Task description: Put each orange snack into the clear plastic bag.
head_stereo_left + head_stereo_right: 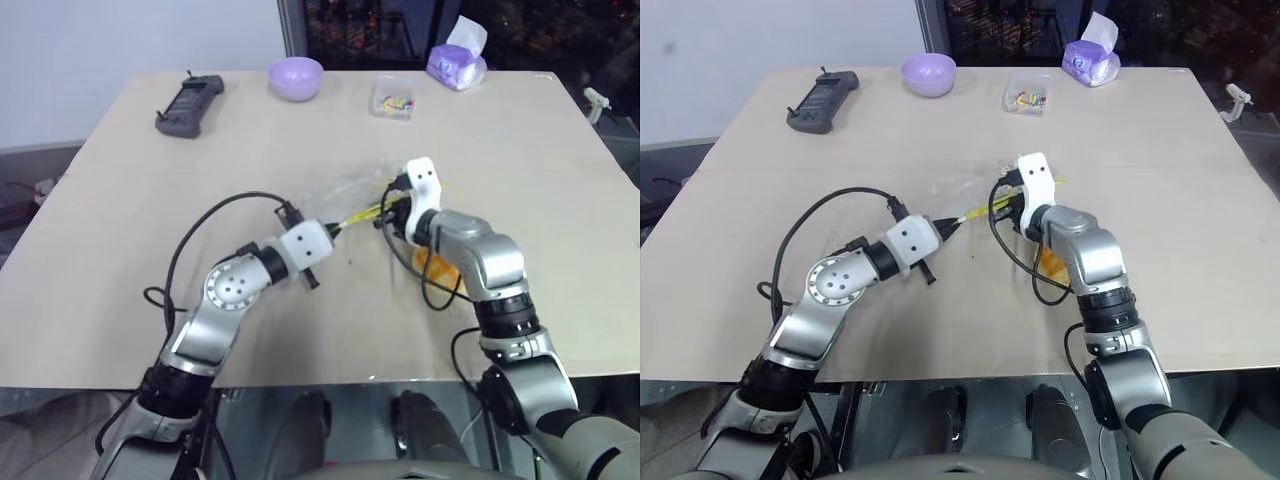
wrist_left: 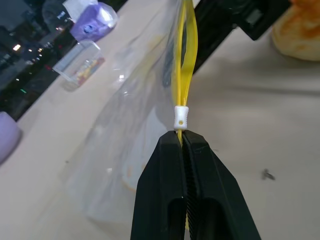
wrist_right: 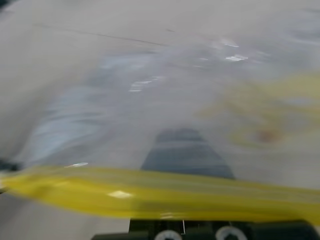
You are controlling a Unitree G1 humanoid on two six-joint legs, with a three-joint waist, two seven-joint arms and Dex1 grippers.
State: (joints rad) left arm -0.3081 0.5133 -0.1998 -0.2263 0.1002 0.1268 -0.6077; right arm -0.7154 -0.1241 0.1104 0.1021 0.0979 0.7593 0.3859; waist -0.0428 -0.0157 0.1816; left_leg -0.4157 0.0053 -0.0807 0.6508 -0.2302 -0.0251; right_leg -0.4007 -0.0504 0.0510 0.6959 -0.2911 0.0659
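Observation:
The clear plastic bag lies floppy at mid-table, its yellow seal strip stretched between my two grippers. My left gripper is shut on the end of the strip, just behind the white slider. My right gripper is partway along the strip. Its shut fingers show dark through the bag's film, with the strip lying across them. Whether it holds the bag I cannot tell. One orange snack sits on the table, partly hidden under my right forearm.
Along the table's far edge stand a lilac bowl, a small clear box of colourful bits and a purple tissue pack. A black handset lies at the far left. Bare tabletop spreads to the left.

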